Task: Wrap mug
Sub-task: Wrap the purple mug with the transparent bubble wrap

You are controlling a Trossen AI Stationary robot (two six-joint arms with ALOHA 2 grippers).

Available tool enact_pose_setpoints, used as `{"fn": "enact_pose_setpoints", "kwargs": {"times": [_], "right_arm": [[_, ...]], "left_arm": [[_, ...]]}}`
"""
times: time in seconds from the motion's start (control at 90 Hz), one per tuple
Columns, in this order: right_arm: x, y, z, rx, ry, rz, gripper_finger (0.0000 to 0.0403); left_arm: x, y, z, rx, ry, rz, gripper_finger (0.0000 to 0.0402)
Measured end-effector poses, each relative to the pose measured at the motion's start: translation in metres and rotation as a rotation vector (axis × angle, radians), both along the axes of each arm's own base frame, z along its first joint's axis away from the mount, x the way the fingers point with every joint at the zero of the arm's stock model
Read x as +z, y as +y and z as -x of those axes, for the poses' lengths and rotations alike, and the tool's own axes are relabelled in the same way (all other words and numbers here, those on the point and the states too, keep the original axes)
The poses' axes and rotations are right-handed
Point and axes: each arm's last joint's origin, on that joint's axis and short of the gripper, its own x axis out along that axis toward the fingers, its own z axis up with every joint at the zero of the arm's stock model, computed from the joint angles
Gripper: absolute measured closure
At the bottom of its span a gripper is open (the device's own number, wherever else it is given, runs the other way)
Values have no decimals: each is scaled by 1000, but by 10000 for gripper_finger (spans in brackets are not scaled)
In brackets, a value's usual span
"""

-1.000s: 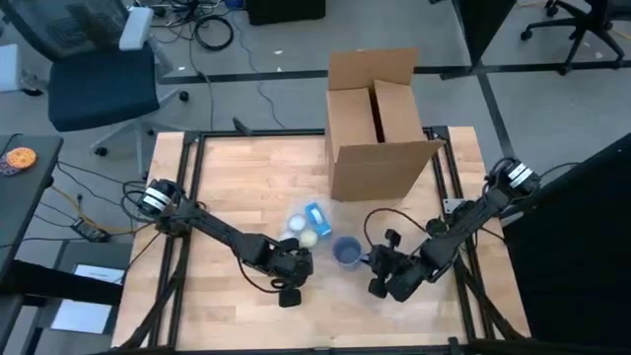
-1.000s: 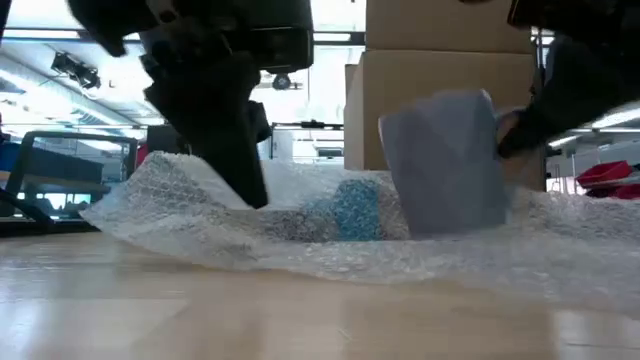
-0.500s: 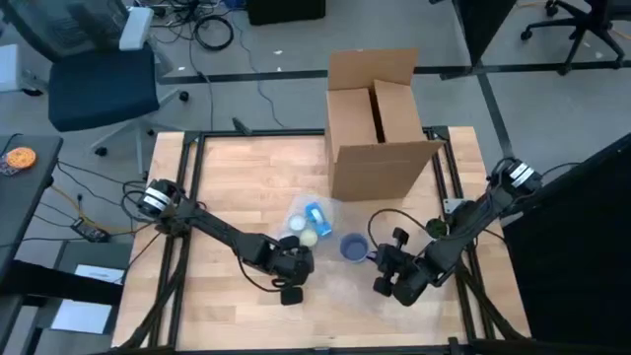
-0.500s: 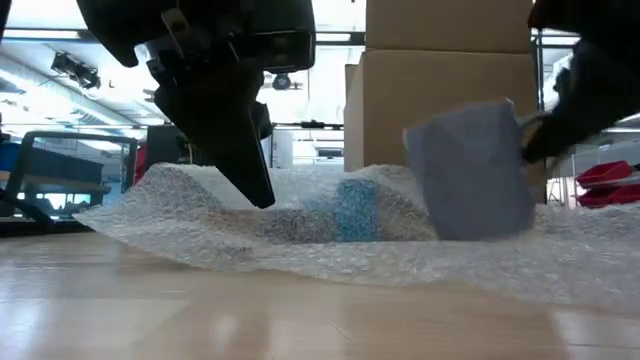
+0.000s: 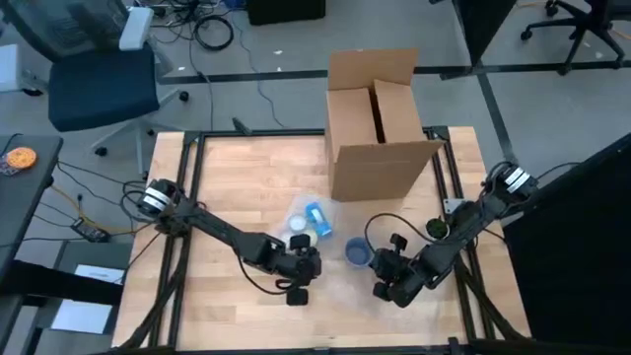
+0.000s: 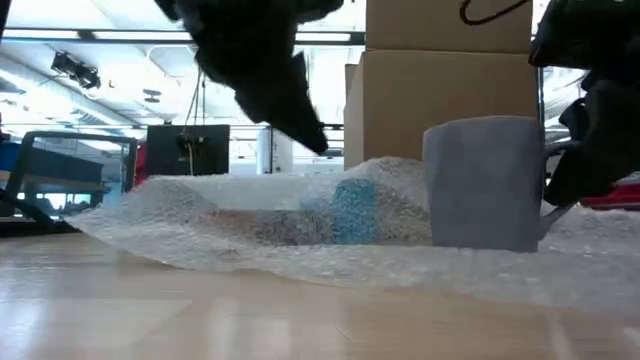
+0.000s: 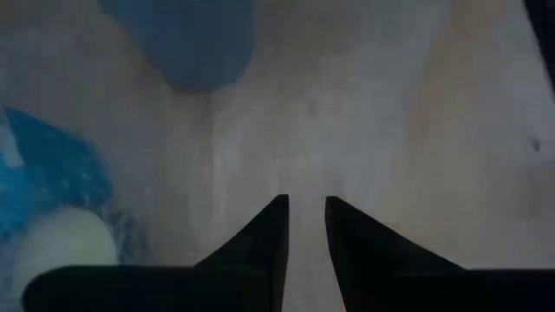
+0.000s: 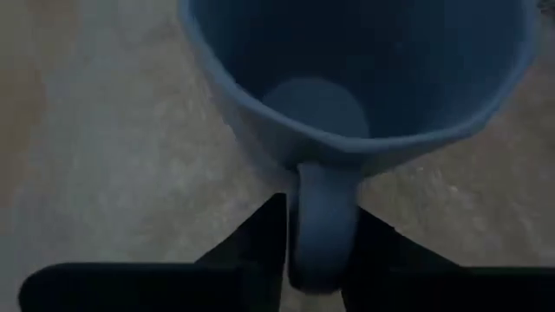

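- You'll find the blue mug point(image 5: 356, 252) standing upright on the bubble wrap point(image 6: 250, 215), right of the worktop's point(image 5: 227, 177) centre, in front of the cardboard box point(image 5: 380, 123)
- Your right hand point(image 8: 314, 251) sits just beside the mug, its two fingers closed on the mug's handle point(image 8: 323, 221)
- Your left hand point(image 7: 305, 227) is lifted off the wrap, left of the mug, fingers nearly together with a narrow gap and nothing between them
- A blue-and-white packet point(image 5: 315, 217) and a pale round item point(image 7: 56, 247) lie under the wrap, just behind the left hand
- In the low view the wrap runs across the worktop beneath the mug
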Motion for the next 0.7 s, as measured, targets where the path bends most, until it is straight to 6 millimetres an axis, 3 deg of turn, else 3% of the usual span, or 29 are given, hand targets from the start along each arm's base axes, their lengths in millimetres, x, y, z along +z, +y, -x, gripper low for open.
{"fn": "enact_pose_setpoints", "kwargs": {"times": [0.367,0.478,0.7], "right_arm": [[25,-7,8,33,-7,-81,301],[37,-15,17,52,40,-119,289],[72,-31,36,88,60,-340,267]], "left_arm": [[4,-8,-2,-74,-25,93,339],[9,-11,-3,-80,-67,3,339],[40,-31,-7,-125,-229,-203,339]]}}
